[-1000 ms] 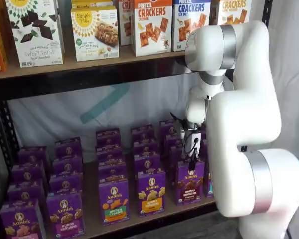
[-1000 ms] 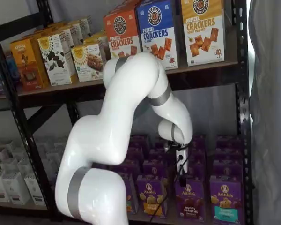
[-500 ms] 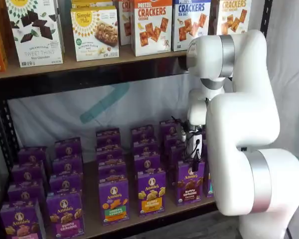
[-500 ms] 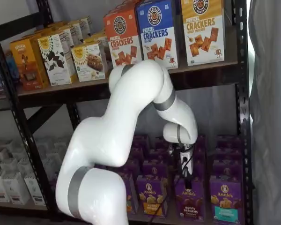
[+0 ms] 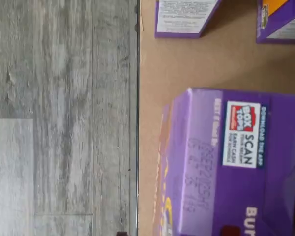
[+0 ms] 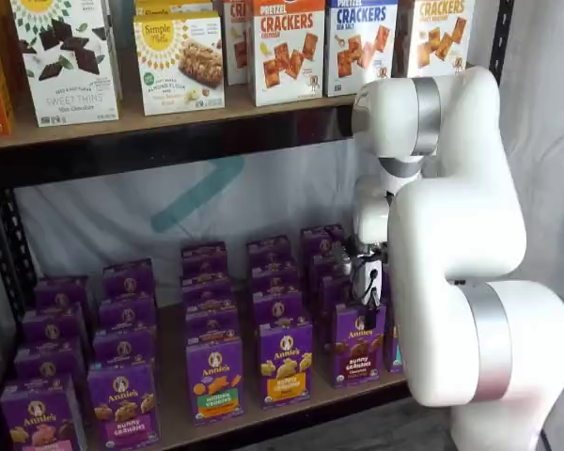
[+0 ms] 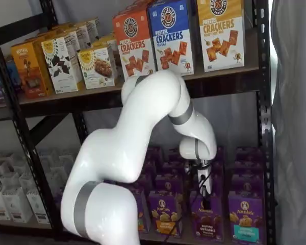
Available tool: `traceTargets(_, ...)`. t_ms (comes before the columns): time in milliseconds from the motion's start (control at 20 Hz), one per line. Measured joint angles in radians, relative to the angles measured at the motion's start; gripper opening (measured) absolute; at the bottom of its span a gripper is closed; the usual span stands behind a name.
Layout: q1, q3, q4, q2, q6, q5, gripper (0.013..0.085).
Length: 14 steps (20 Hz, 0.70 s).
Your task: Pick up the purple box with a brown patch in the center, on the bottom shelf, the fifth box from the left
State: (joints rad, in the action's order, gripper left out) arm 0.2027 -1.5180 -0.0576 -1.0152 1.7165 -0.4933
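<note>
The purple box with the brown cracker patch stands at the front of its row on the bottom shelf, in both shelf views (image 6: 359, 348) (image 7: 206, 218). The gripper (image 6: 368, 293) (image 7: 204, 188) hangs just above this box's top, black fingers pointing down with a cable beside them. No gap between the fingers shows, and nothing is held. In the wrist view the box's purple top (image 5: 236, 162) with a Box Tops label fills the near field on the brown shelf board (image 5: 162, 64). The shelf board (image 6: 172, 399) carries several rows of purple cartons.
A purple carton with a yellow patch (image 6: 285, 364) and one with a teal patch (image 7: 244, 218) flank the target. Cracker boxes (image 6: 287, 47) stand on the upper board. The white arm (image 6: 470, 282) covers the shelf's right end. A black rack post (image 7: 262, 127) stands at the right.
The gripper has shifted a little to the right and come lower over the brown-patch box. The arm's elbow moved with it. No box has moved.
</note>
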Motion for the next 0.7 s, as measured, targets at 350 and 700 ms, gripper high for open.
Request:
traceTargets(350,-0.001,0.005,-0.022,-0.008,-0.02,0.014,0.085)
traceTargets(700,-0.003,0.022,-0.009,-0.005,-0.011,0.032,0.085)
